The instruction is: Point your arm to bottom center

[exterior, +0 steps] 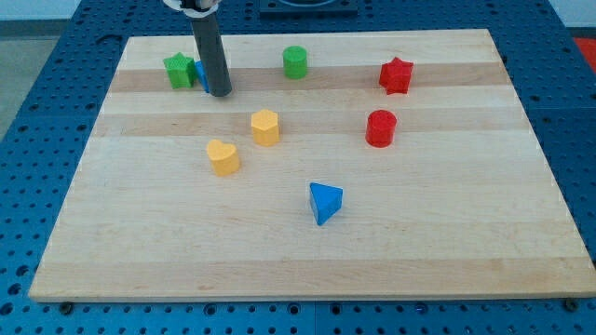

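My dark rod comes down from the view's top left and my tip (219,93) rests on the wooden board (307,261) near its top left. A blue block (200,73), mostly hidden behind the rod, touches it on the left. A green star block (178,71) sits just left of that. A green cylinder (295,62) is to the tip's right. A yellow hexagonal block (265,127) and a yellow heart block (223,156) lie below the tip. A blue triangle block (325,202) lies near the board's middle, toward the bottom.
A red star block (396,75) and a red cylinder (381,127) stand on the right half of the board. The board lies on a blue perforated table (37,84).
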`<action>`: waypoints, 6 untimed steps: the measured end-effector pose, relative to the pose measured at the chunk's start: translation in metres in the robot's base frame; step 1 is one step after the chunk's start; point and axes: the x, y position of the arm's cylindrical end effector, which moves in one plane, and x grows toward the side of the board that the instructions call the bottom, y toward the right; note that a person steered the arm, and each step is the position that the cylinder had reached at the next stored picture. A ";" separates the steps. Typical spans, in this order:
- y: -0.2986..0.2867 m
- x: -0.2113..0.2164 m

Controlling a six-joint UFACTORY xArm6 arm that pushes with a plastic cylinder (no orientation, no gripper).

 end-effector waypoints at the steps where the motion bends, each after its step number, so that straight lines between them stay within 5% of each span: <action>1: 0.000 0.000; 4: -0.011 0.017; 6: -0.077 0.126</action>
